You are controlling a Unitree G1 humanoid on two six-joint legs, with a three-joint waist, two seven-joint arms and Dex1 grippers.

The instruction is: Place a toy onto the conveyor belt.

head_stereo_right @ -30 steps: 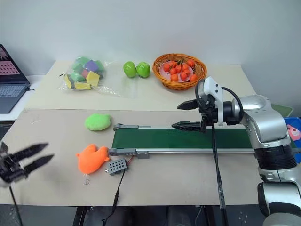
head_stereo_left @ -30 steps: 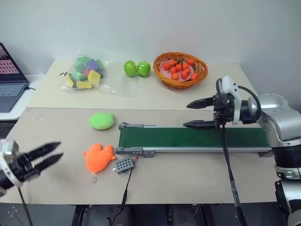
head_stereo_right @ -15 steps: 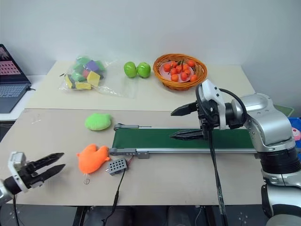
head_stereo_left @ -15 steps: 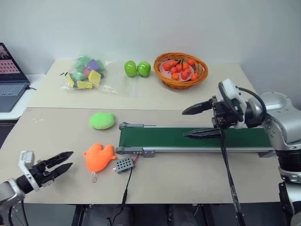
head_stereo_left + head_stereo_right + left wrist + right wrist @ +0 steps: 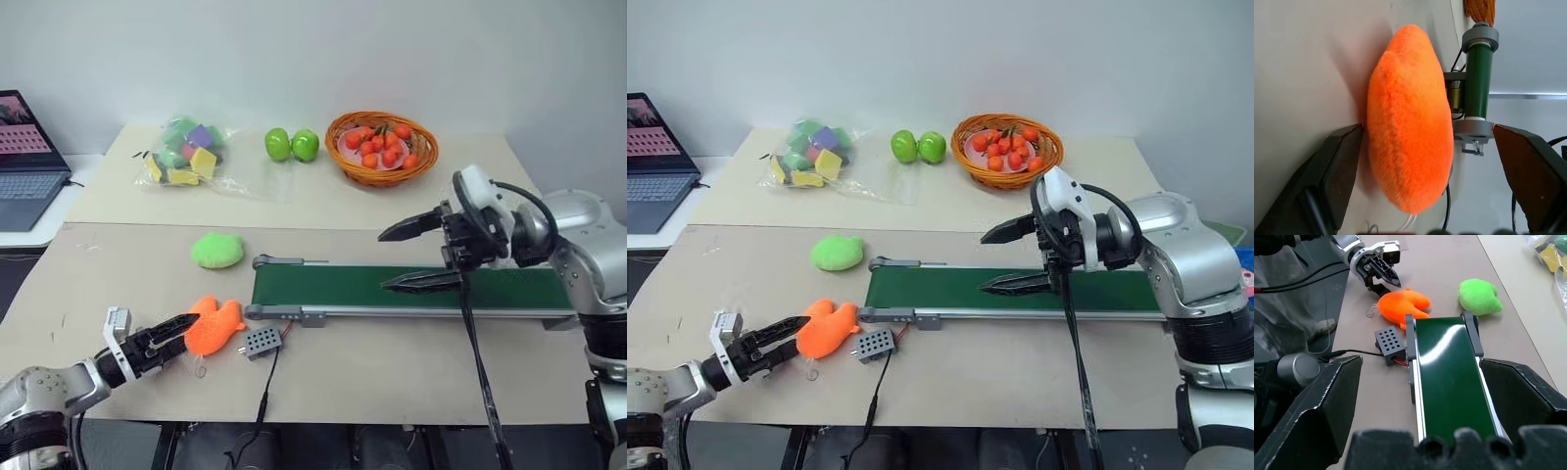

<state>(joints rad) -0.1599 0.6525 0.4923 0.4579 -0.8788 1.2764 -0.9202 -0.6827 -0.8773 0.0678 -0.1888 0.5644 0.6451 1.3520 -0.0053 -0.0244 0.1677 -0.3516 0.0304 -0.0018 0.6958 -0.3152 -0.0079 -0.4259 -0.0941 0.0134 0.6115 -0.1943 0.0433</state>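
The left claw [image 5: 784, 333] sits spread around the orange toy [image 5: 826, 326] near the counter's front edge, just off the conveyor belt [image 5: 1019, 290]'s end. Next: clench, lift.

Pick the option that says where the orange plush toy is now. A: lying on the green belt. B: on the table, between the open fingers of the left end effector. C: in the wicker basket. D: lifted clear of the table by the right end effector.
B: the toy lies on the table, by the conveyor belt, between the left end effector's open fingers.
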